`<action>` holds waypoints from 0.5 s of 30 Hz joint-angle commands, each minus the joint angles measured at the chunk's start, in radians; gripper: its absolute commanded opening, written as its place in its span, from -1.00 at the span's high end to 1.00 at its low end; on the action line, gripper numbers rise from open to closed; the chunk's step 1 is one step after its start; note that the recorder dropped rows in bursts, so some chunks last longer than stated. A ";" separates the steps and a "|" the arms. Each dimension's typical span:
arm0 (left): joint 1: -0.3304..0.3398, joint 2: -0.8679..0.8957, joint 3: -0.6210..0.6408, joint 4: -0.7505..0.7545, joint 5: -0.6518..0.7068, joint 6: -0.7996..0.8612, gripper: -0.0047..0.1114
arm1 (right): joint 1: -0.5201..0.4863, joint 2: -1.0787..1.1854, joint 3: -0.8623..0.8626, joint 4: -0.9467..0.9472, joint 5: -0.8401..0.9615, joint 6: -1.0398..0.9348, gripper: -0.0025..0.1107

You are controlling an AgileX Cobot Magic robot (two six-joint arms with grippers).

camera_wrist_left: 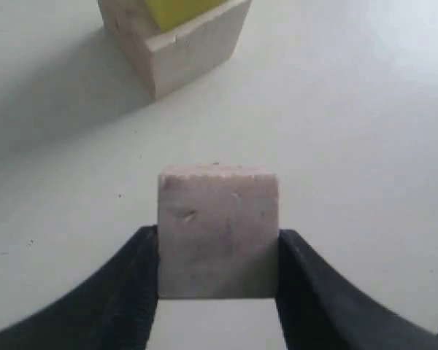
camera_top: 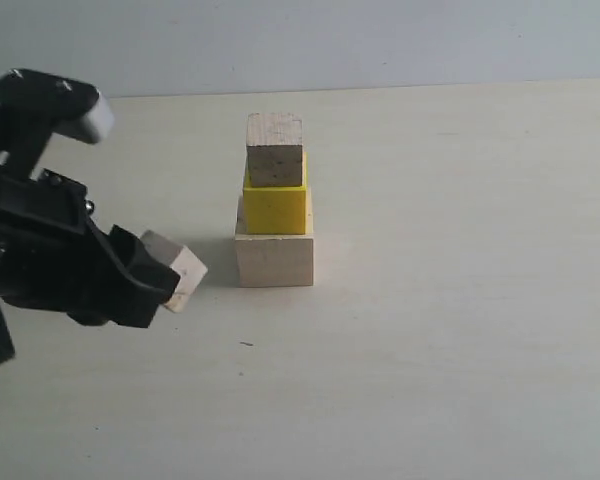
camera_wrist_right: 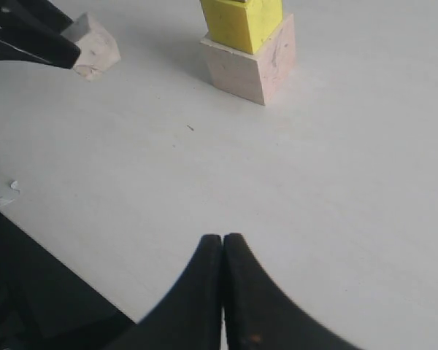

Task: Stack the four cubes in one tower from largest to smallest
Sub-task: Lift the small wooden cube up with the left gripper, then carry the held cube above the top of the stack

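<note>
while three cubes stand stacked in the exterior view, large pale cube (camera_top: 274, 258) under yellow cube (camera_top: 275, 208) under small wooden cube (camera_top: 275, 150), the fourth cube (camera_top: 188, 268) is clamped in the left gripper (camera_top: 168, 274), near the tower's left side. left wrist view: one cube between two fingers. right wrist view: right gripper (camera_wrist_right: 223, 244) pressed closed, empty, well apart from the tower.

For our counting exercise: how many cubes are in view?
4. Large pale cube on the table, yellow cube on it, small wooden cube atop that, fourth cube in the left gripper.
</note>
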 commanded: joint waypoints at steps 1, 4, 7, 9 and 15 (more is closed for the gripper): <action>-0.003 -0.091 -0.064 -0.002 0.039 -0.033 0.92 | 0.002 -0.007 -0.008 0.003 -0.003 -0.008 0.96; -0.003 -0.102 -0.142 -0.002 0.069 -0.070 0.92 | 0.002 -0.007 -0.008 0.005 -0.003 -0.008 0.96; -0.003 -0.080 -0.249 0.008 0.108 -0.113 0.92 | 0.002 -0.007 -0.008 0.011 -0.003 -0.008 0.96; -0.003 -0.037 -0.326 0.050 0.178 -0.171 0.92 | 0.002 -0.007 -0.008 0.011 -0.001 -0.008 0.96; -0.003 0.155 -0.541 0.085 0.327 -0.261 0.92 | 0.002 -0.007 -0.008 0.011 -0.001 -0.007 0.96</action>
